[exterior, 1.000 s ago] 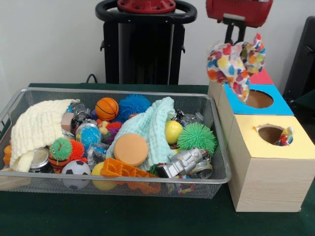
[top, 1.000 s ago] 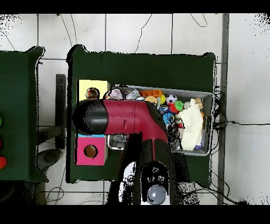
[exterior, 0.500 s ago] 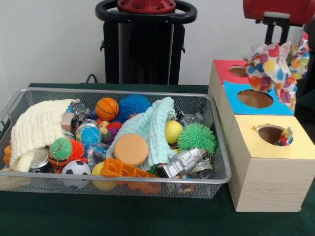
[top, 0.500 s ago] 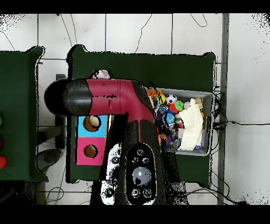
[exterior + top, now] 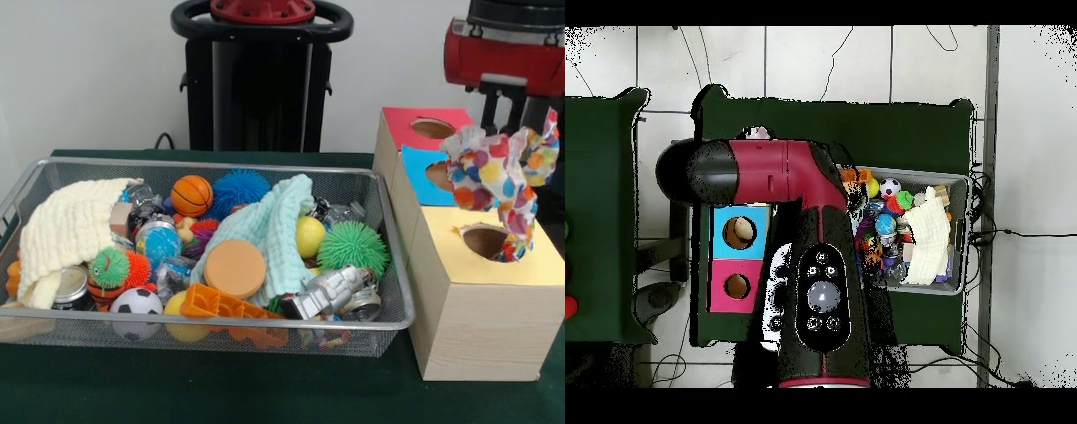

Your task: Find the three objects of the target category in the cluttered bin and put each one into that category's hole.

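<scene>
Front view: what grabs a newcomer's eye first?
The dotted cloth dangling from the end effector, right above the round hole in the yellow-topped box at the picture's right; a scrap of the same print already pokes from that hole. Next, the wire bin at left, heaped with bright balls and cloths.

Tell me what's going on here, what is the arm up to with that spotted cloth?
The Sawyer's end effector holds a floppy white dotted cloth in the air, hanging just above the round hole in the yellow-topped box. Another dotted piece already pokes out at the hole's edge. The wire bin beside the boxes is full of balls, cloths and toys. The cloth has not gone in yet.
</scene>
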`<action>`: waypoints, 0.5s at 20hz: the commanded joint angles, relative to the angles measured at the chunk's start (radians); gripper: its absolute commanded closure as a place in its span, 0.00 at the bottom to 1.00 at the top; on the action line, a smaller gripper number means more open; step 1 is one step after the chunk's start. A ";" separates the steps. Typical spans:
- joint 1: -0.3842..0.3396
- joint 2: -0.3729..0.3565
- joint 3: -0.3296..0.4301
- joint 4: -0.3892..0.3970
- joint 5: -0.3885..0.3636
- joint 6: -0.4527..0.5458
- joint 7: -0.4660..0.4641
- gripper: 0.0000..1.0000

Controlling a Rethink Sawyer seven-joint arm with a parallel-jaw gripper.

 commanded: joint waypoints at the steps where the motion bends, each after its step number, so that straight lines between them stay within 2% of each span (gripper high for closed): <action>1: 0.004 0.087 0.012 0.015 -0.004 -0.088 0.148 1.00; 5: 0.022 0.112 0.005 0.021 0.003 -0.135 0.173 1.00; 10: 0.016 0.156 0.007 -0.017 0.011 -0.164 0.160 1.00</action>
